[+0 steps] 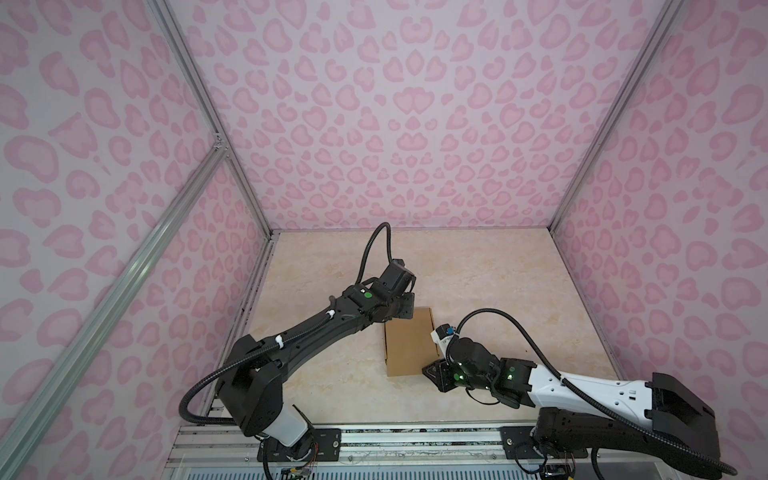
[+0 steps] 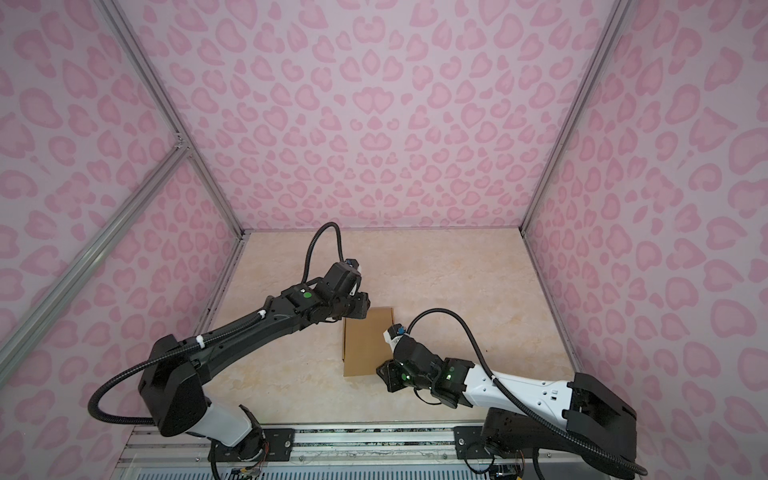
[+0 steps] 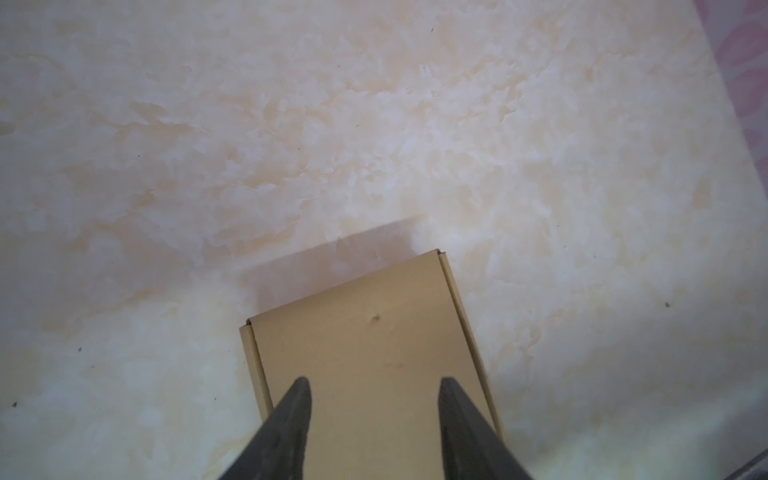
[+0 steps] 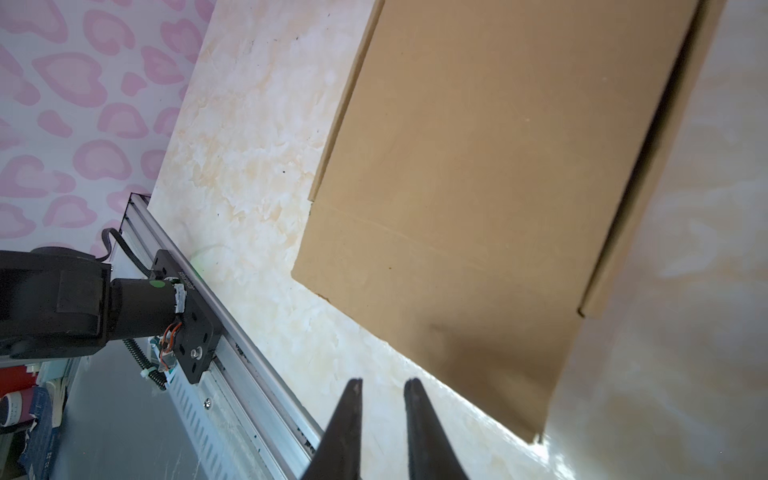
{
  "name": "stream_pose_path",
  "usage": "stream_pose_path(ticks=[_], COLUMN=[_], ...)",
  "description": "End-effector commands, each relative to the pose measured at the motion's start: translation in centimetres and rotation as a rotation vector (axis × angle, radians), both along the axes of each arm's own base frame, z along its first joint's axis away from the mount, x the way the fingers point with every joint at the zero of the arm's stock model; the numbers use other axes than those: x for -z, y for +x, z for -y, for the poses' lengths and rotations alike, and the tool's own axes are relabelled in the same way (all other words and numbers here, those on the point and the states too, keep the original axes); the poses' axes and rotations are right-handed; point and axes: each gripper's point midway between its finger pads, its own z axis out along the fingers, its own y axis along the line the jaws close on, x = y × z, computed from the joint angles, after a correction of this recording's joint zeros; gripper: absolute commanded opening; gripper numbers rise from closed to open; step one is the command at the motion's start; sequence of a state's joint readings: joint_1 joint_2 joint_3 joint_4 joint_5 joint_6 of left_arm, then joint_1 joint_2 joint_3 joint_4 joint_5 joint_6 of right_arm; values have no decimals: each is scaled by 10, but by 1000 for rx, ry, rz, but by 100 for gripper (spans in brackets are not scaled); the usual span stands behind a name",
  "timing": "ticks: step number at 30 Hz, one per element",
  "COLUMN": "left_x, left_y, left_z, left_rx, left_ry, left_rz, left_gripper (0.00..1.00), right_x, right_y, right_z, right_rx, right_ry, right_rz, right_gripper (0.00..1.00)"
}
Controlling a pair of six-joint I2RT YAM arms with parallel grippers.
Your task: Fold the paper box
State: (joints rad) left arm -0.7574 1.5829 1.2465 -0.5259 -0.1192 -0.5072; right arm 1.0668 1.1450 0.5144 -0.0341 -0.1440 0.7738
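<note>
Aluminium rail (image 1: 415, 440) runs nearer than the paper box (image 2: 368, 343) in both top views. Box lies closed and flat on the beige marbled tabletop (image 1: 498, 282), with pink heart-print walls (image 1: 374, 124) beyond.
Left wrist: left gripper (image 3: 374, 384) over box lid, jaws moderately apart, empty.
Right wrist: right gripper (image 4: 382, 384) beside box corner, jaws narrowly apart, empty.

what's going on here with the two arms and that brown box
Two robot arms are working on a brown paper box lying on the marble-look table. It looks closed up, lid down. The left tool is over the box's far end, jaws apart, gripping nothing. The right tool sits just off its near right corner, jaws almost together and empty.
</note>
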Motion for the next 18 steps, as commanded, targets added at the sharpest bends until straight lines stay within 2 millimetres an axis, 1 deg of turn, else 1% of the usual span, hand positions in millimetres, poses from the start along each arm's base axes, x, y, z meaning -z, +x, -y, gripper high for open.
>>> stream_pose_path(ticks=[1, 5, 8, 12, 15, 18], left_x=[28, 46, 51, 65, 69, 77], left_y=[-4, 6, 10, 11, 9, 7], left_z=[-5, -6, 3, 0, 4, 2], left_rx=[57, 40, 44, 37, 43, 44], left_ry=[101, 130, 114, 144, 131, 139], left_rz=[-86, -113, -133, -156, -175, -189], left_gripper=[53, 53, 53, 53, 53, 52], right_x=[-10, -11, -11, -7, -5, -2], right_y=[7, 8, 8, 7, 6, 5], right_z=[-7, -5, -7, -12, -14, -15], right_rx=[24, 34, 33, 18, 11, 1], right_ry=[37, 50, 53, 54, 52, 43], right_rz=[38, 49, 50, 42, 41, 40], right_gripper=[22, 22, 22, 22, 21, 22])
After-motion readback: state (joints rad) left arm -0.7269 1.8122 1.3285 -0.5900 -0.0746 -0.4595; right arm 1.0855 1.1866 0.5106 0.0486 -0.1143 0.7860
